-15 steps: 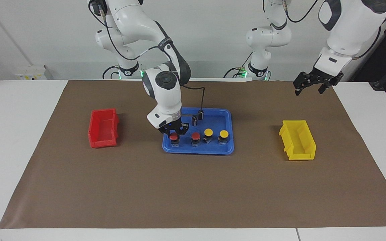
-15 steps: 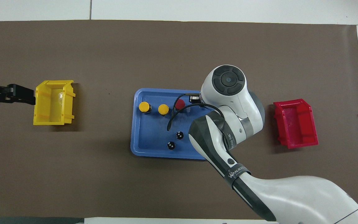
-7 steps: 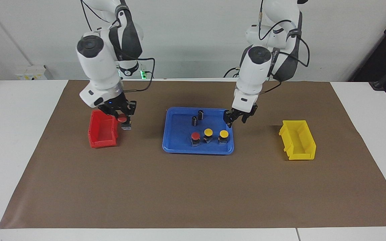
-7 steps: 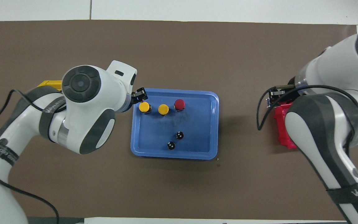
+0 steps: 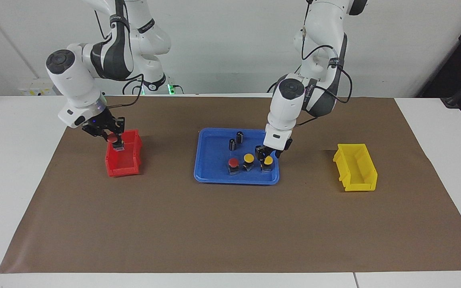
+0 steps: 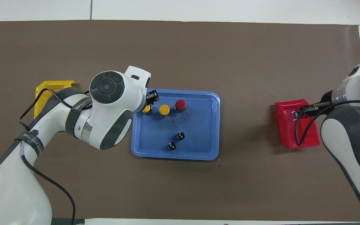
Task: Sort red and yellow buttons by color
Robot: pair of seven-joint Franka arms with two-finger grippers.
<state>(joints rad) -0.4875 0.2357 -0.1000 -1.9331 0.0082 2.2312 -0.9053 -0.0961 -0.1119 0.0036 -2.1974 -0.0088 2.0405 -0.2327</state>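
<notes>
My right gripper [image 5: 113,139] hangs over the red bin [image 5: 122,165], shut on a red button [image 5: 112,138]; in the overhead view a cable crosses this gripper [image 6: 297,114]. My left gripper [image 5: 265,157] is down in the blue tray [image 5: 214,178], its fingers still part open around the yellow button [image 5: 268,161] at the tray's end toward the yellow bin [image 5: 356,168]. Beside it stand a second yellow button [image 5: 248,158] and a red button [image 5: 233,162]. From overhead, the left gripper [image 6: 149,104] covers part of the yellow button [image 6: 146,109] between its fingers.
Two capless black cylinders [image 5: 232,144] [image 5: 239,137] stand in the tray, nearer to the robots than the buttons. The red bin [image 6: 305,142] and yellow bin [image 6: 47,87] sit on the brown mat at the right arm's and left arm's ends.
My right gripper carried a red button from the tray to over the red bin. My left gripper swung in from near the yellow bin, came down around the yellow button.
</notes>
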